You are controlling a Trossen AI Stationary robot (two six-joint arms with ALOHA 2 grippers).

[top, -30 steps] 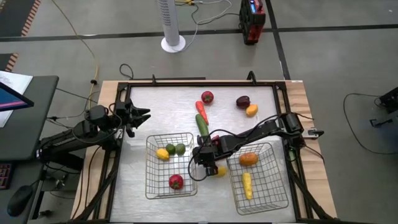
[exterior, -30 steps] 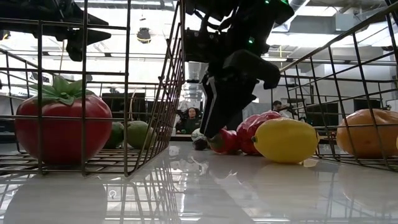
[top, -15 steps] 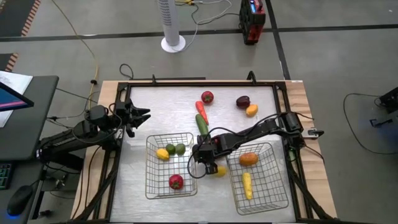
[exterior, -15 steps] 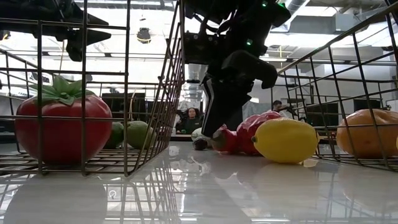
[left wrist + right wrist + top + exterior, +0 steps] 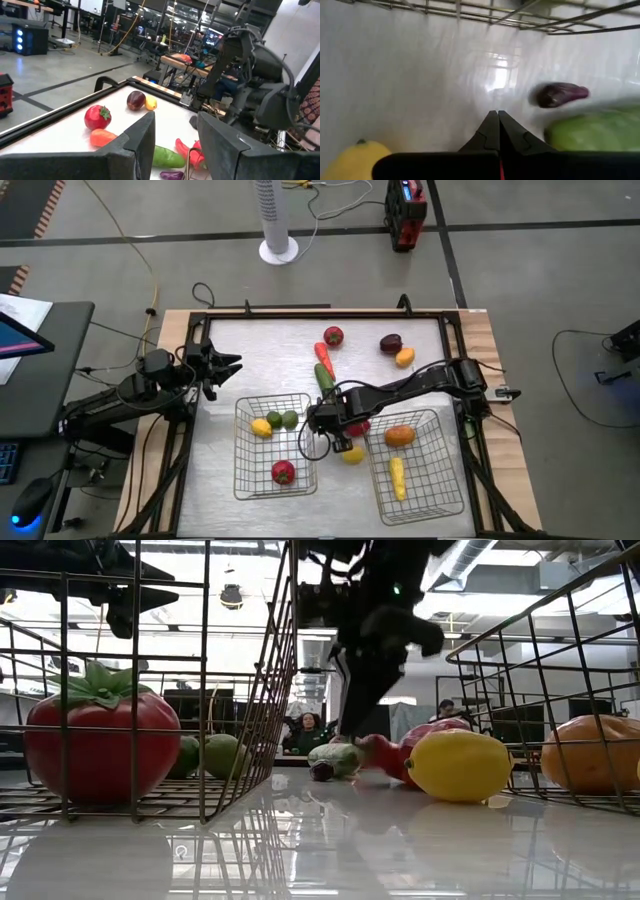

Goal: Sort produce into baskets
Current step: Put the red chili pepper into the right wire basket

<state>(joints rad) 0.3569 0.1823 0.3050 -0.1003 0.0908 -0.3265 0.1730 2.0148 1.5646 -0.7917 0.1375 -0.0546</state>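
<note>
Between the two silver wire-grid baskets (image 5: 274,444), the right gripper (image 5: 498,131) hangs with fingers pressed together, gripping nothing. Just beside lie a small dark maroon piece (image 5: 559,94), a green cucumber (image 5: 592,132) and a yellow lemon (image 5: 352,157), both cut off. The left gripper (image 5: 172,135) waits spread at the table's left edge.

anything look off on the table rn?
Yes. The right tool is shut on nothing, hovering between the baskets. The lemon, cucumber and small dark piece beside it lie loose on the tabletop.
</note>
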